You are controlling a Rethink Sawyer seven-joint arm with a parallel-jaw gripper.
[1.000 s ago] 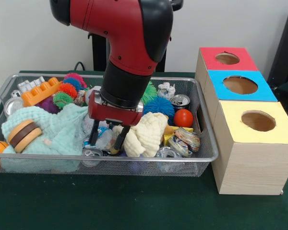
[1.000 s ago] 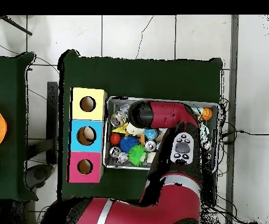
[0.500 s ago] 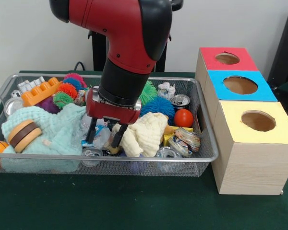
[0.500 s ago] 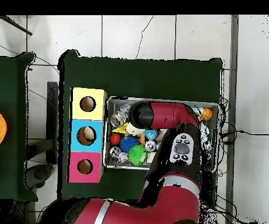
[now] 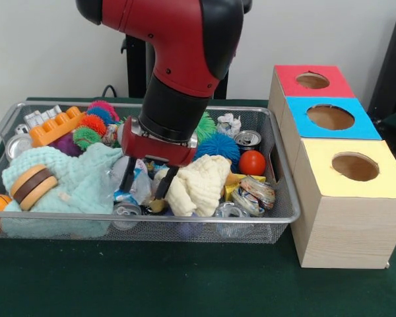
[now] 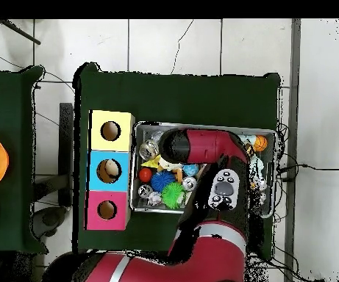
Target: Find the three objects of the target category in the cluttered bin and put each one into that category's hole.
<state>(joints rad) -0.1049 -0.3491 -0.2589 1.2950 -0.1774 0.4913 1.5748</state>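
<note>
Gripper (image 5: 145, 181) sits low in the wire bin (image 5: 277, 172), fingers (image 5: 127, 175) spread fully apart, straddling a crumpled clear plastic bottle (image 5: 140, 191) just beside the cream cloth (image 5: 199, 183). Can't tell if the pads are touching it; nothing looks lifted or clamped. Overhead the arm hides the gripper altogether.

Step in hand, as I read it: the search/pick phase, w/ none of the 3 targets visibly delivered. Category isn't given, so can't say which things count. Candidates by type: crushed cans (image 5: 249, 139) near the bin's right end, spiky balls (image 5: 219, 145) behind the arm, red ball (image 5: 252, 162), burger toy (image 5: 32, 184) on the teal cloth (image 5: 86, 175) at left.

The 3 holes sit on the box row right of the bin: red (image 5: 312, 80), blue (image 5: 330, 117), yellow (image 5: 355, 166), all unobstructed.

Next move prob needs: close on the bottle if it's the pick, rise straight up clear of the cloths so neither drags along, then carry over the bin's right wall to the matching hole.
</note>
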